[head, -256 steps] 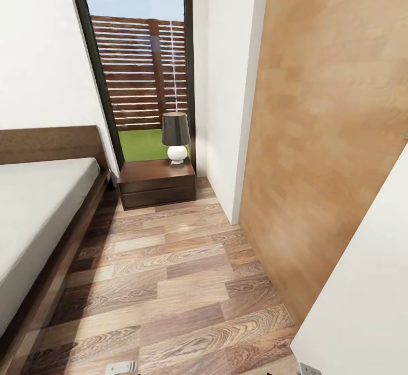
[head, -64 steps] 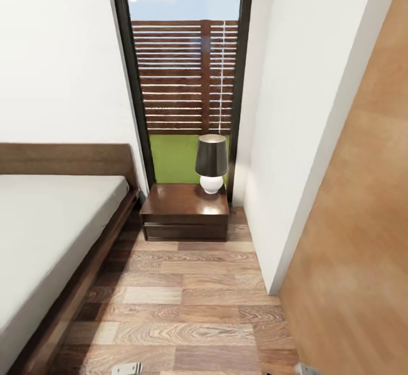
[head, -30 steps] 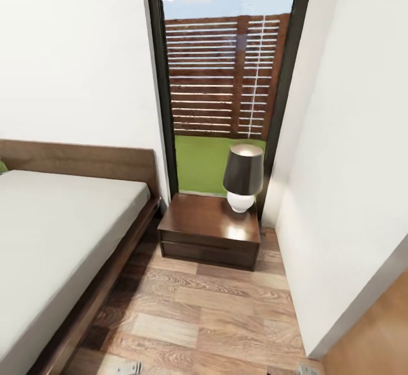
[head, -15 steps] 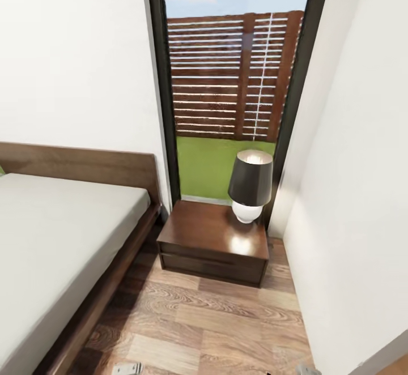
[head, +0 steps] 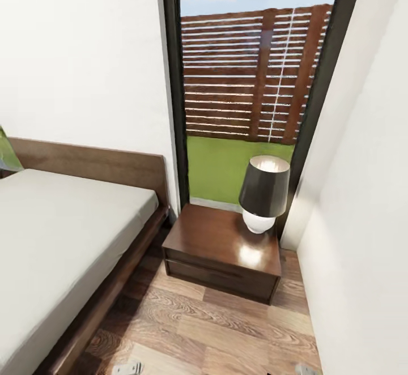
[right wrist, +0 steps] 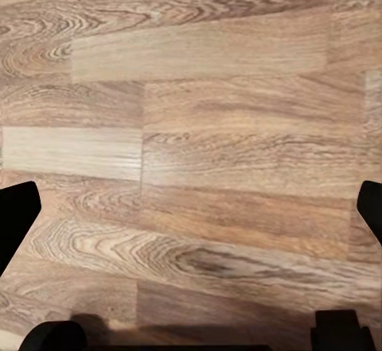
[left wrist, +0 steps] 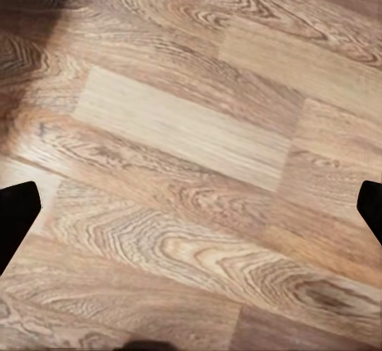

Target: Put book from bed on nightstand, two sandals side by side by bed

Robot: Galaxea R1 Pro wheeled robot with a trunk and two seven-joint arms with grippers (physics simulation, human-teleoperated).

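Nightstand (head: pixel 218 239) straight ahead of the grippers, dark brown with a glossy top and a drawer front, set against the tall dark-framed window (head: pixel 255 80). On its far right corner, a table lamp (head: pixel 263 194) with a black shade and round white base, upright, reflected in the polished top. Bed (head: pixel 56 239) ahead and to the left of the left gripper (left wrist: pixel 191 208), pale mattress bare in the part visible, dark wooden frame and headboard along the white wall; just beside the nightstand, a narrow strip of floor between them. A sliver of green grass through another window beyond the headboard's far end, mostly cut off. Book and sandals not visible anywhere here. Beyond the glass, grass and a slatted wooden fence. Wood-plank floor (head: pixel 226 329) under both arms. Left gripper fingers spread wide over bare planks, nothing between them. Right gripper (right wrist: pixel 191 216) likewise spread wide apart, empty, above plain planks.
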